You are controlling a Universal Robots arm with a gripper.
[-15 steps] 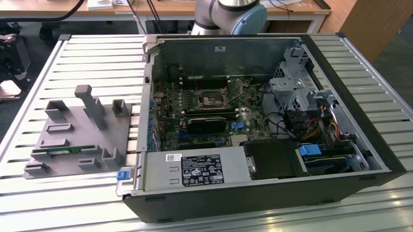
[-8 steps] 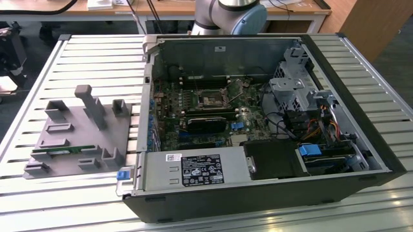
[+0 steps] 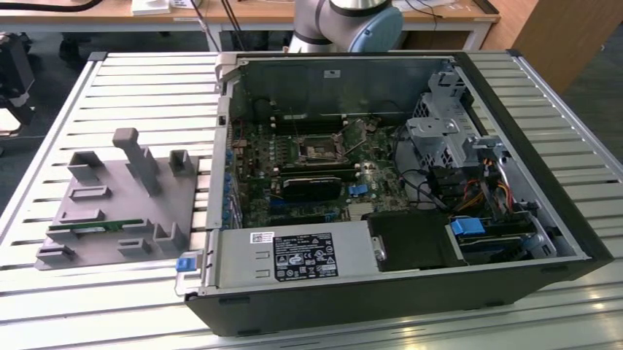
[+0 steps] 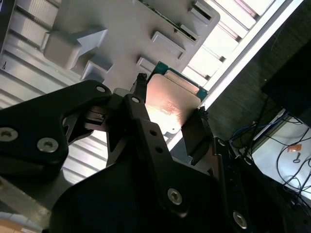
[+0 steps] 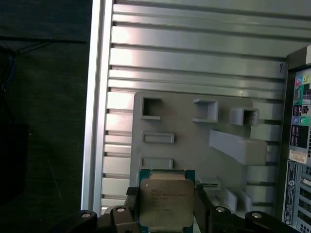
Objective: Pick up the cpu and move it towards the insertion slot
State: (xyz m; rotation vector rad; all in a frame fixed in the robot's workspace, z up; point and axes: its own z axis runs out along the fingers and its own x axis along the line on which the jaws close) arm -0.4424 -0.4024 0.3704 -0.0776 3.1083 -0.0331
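I have the pincer (image 5: pixel 166 196) clenched on the cpu (image 5: pixel 166 208). In both wrist views its two black fingers (image 5: pixel 132 209) press on opposite edges of the chip, and its silvery lid with the green rim faces the first wrist view. In the second wrist view the cpu (image 4: pixel 167 109) shows a shiny face catching warm light between the fingers (image 4: pixel 139 94). Behind it lies the grey holder (image 4: pixel 121 29) with its empty pockets.

The counter (image 3: pixel 146 80) is a bed of pale metal slats with dark grooves between them, bright where the light hits it. On the exterior view's left the grey holder (image 3: pixel 117 211) sits on those slats, with a thin green memory stick (image 3: pixel 86 228) lying in one of its low pockets. Just beside it stands the open computer case (image 3: pixel 389 306). The insertion slot (image 3: pixel 319 148) is on the motherboard (image 3: pixel 253 175) near the middle of the frame, a dark square in a shiny frame. A long black card (image 3: pixel 311 186) lies just below it and a power supply (image 3: pixel 292 255) lower still.

At the top of the exterior view I can see the arm's base (image 3: pixel 346 22) and a wooden desk (image 3: pixel 262 11) behind the counter. In the first wrist view a dark floor (image 5: pixel 43 121) runs past the counter's edge, and loose cables (image 4: pixel 272 131) lie on it in the second wrist view
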